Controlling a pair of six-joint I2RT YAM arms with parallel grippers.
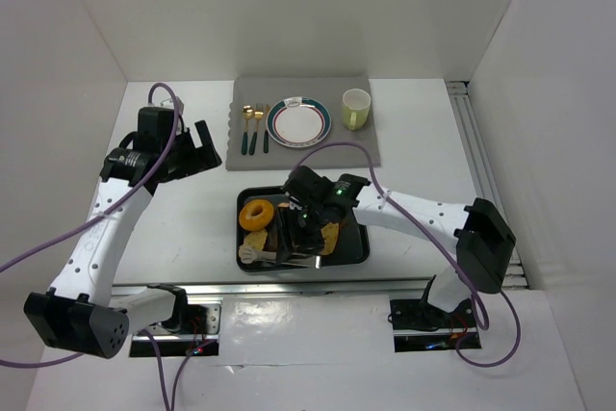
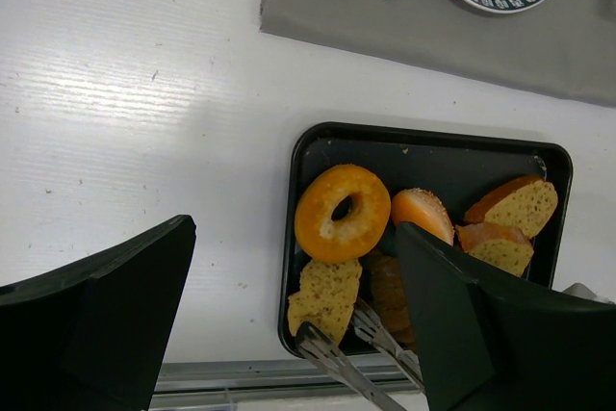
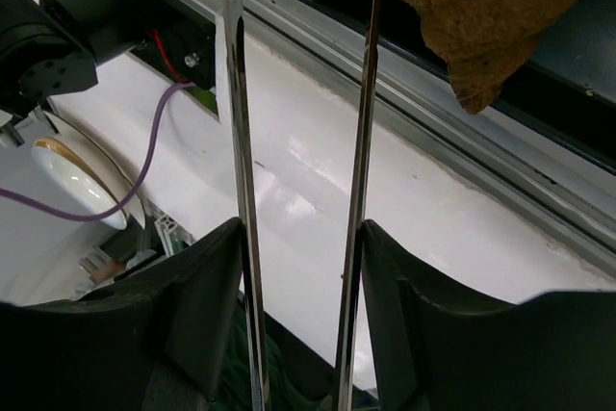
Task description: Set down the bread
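A black tray (image 1: 352, 255) holds several breads: a ring-shaped bagel (image 1: 257, 213), a seeded bun (image 2: 423, 214), seeded slices (image 2: 327, 294) and crusty slices (image 2: 515, 207). My right gripper (image 1: 302, 222) hangs over the tray, closing on metal tongs (image 2: 348, 358). The tong arms (image 3: 236, 141) run between its fingers (image 3: 192, 286). The tong tips straddle the near-left seeded slice. My left gripper (image 1: 197, 149) is open and empty above the bare table, left of the tray. A white plate (image 1: 299, 122) lies on a grey placemat (image 1: 298, 156).
A green cup (image 1: 356, 108) and gold cutlery (image 1: 253, 128) sit on the placemat beside the plate. White walls close in the table on the left, back and right. A metal rail (image 1: 318, 288) runs along the near edge.
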